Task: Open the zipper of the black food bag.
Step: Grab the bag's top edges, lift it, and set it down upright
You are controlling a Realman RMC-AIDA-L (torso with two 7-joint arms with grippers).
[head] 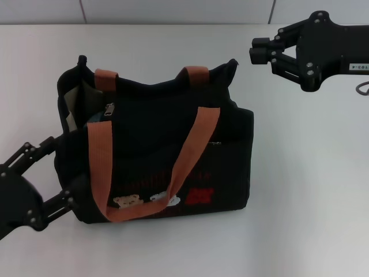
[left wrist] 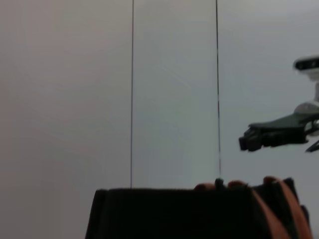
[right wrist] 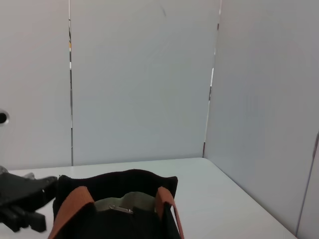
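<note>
The black food bag (head: 155,156) stands upright in the middle of the white table, with orange-brown handles and bear figures on its front. Its top gapes and pale lining shows at its left end, where the zipper's silver pull tab (head: 109,108) hangs. My left gripper (head: 66,167) is open, one finger on each side of the bag's left end. My right gripper (head: 260,51) hovers shut and empty above the table, beyond the bag's right rear corner. In the right wrist view the bag (right wrist: 114,189), the pull tab (right wrist: 121,209) and the left gripper (right wrist: 22,201) show.
The white table (head: 311,190) spreads bare to the bag's right and in front of it. A pale panelled wall (head: 173,10) runs behind the table. The left wrist view holds the bag's top edge (left wrist: 174,209) and the right gripper (left wrist: 249,141) farther off.
</note>
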